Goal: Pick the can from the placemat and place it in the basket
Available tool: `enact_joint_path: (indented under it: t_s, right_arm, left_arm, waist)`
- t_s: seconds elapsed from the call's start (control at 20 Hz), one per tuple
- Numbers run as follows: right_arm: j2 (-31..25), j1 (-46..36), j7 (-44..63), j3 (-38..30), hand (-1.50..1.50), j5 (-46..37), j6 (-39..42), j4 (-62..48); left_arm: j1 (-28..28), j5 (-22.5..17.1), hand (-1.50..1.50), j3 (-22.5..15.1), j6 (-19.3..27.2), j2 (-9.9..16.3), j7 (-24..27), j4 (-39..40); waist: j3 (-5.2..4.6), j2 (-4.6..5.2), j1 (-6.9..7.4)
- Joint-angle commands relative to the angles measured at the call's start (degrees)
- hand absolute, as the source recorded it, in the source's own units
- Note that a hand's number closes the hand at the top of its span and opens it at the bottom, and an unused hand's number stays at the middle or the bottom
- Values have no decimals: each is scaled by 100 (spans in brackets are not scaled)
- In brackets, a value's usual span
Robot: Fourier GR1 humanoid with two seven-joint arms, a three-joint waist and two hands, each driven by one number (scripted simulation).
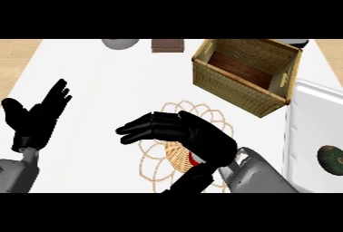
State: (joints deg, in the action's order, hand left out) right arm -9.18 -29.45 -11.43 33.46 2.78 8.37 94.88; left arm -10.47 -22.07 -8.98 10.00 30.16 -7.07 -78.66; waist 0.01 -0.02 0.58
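**Right hand closing over the can on the placemat**

The right hand [184, 131] arches over the woven placemat [155, 158], fingers and thumb curling around what seems to be the can [195, 158], mostly hidden, only a red sliver showing. The basket [231, 86] stands just beyond the mat, open side up to receive it. The left hand [36, 115] rests open at the view's left

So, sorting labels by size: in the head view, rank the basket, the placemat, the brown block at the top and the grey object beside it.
1. basket
2. placemat, partly hidden by the right hand, so unsure against the basket
3. brown block and grey object: alike, both cut off
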Motion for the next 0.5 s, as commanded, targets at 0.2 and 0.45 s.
enact_joint_path:
  t_s: [0.2,0.45]
  right_arm:
    - [-494,-1231,2984,-214,-150,-127,597,708]
    - [-1252,-2467,4247,-316,-150,-1031,1053,372]
  left_arm:
    - [-91,33,0,152,16,26,-171,40]
    - [82,109,0,61,11,-24,-88,-5]
  waist:
    - [-15,-61,-137]
    - [-32,-100,-78]
